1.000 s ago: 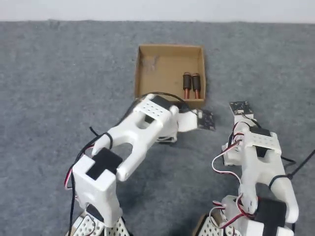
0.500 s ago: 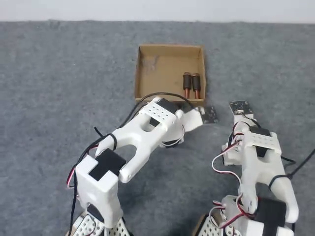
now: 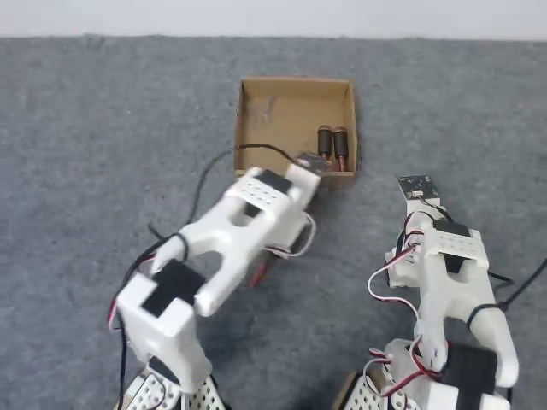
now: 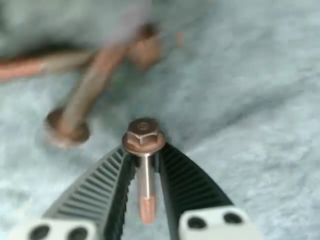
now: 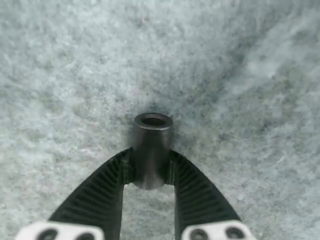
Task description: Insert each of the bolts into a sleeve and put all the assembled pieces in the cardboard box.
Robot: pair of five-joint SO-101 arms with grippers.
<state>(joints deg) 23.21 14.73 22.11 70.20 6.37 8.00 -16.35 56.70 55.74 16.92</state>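
Note:
My left gripper [image 4: 145,155] is shut on a copper bolt [image 4: 144,136], held by its shank with the hex head sticking out past the fingertips. Two more bolts [image 4: 80,107] lie crossed on the grey carpet just beyond it. My right gripper [image 5: 150,162] is shut on a dark sleeve [image 5: 151,145], whose open bore faces away from the wrist, just above the carpet. In the high view the cardboard box [image 3: 295,82] sits at the back centre with two assembled pieces [image 3: 332,147] side by side at its right wall. The left arm [image 3: 248,218] ends just before the box's front wall.
Grey carpet covers the whole table. The right arm [image 3: 444,256] stands to the right of the box, its wrist camera board [image 3: 417,186] pointing away from me. Open carpet lies to the left of the box and left arm.
The left arm's wrist has swung from pointing right to pointing towards the box's front wall, and the arm has shifted slightly left. The right arm has kept still.

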